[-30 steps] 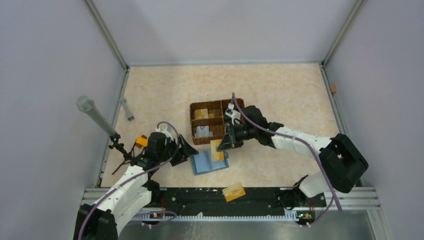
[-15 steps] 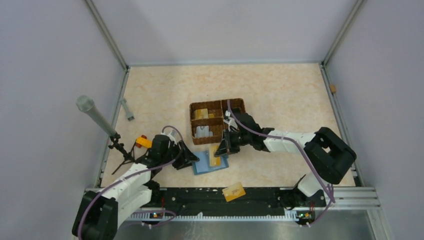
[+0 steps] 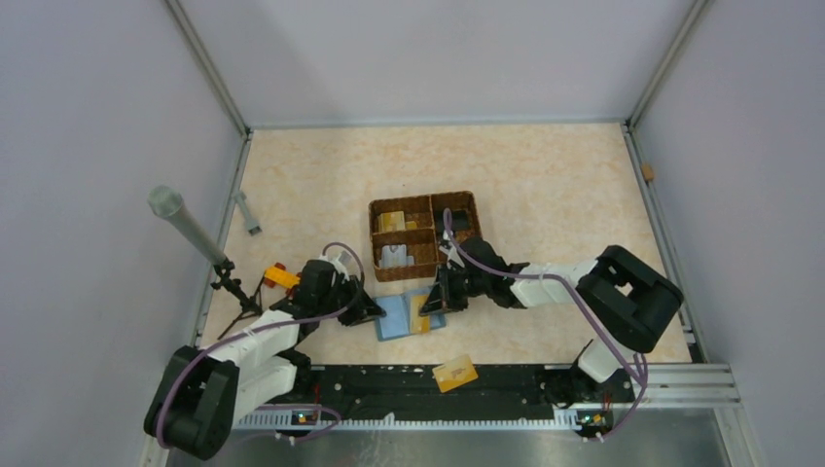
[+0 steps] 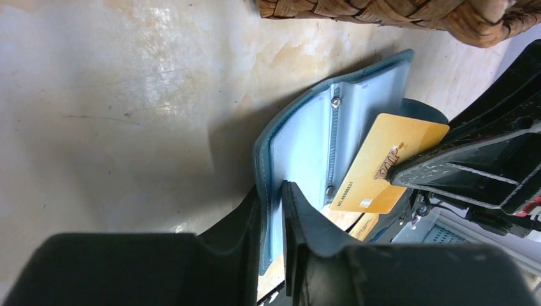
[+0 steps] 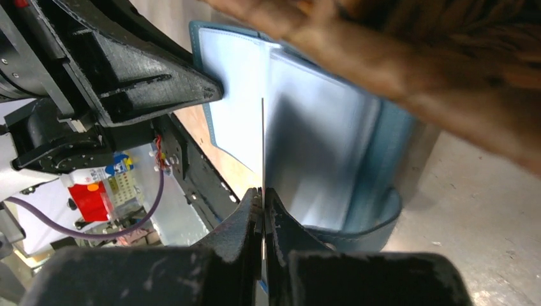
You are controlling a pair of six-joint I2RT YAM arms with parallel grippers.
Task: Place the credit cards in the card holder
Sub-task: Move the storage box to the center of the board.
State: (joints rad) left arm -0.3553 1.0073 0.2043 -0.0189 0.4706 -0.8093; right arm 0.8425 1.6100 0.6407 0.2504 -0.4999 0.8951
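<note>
The teal card holder (image 3: 397,319) lies open on the table in front of the basket, light blue inside (image 4: 306,137). My left gripper (image 3: 370,309) is shut on its left flap, one finger on each side (image 4: 273,199). My right gripper (image 3: 435,297) is shut on a gold credit card (image 3: 419,311), which stands tilted over the holder's open inside (image 4: 383,167). In the right wrist view this card shows edge-on (image 5: 262,143) between the shut jaws (image 5: 262,192), against the holder (image 5: 312,140). Another gold credit card (image 3: 454,373) lies on the black front rail.
The brown wicker basket (image 3: 469,200) stands just behind the holder, with more cards in its left compartments (image 3: 393,222). A grey microphone on a tripod (image 3: 181,220) and an orange toy block (image 3: 280,276) are at the left. A small grey piece (image 3: 249,215) lies near the left wall.
My left gripper came down and its jaws closed on the holder's left flap. My right gripper came down and nearer with the gold card, onto the open holder.
</note>
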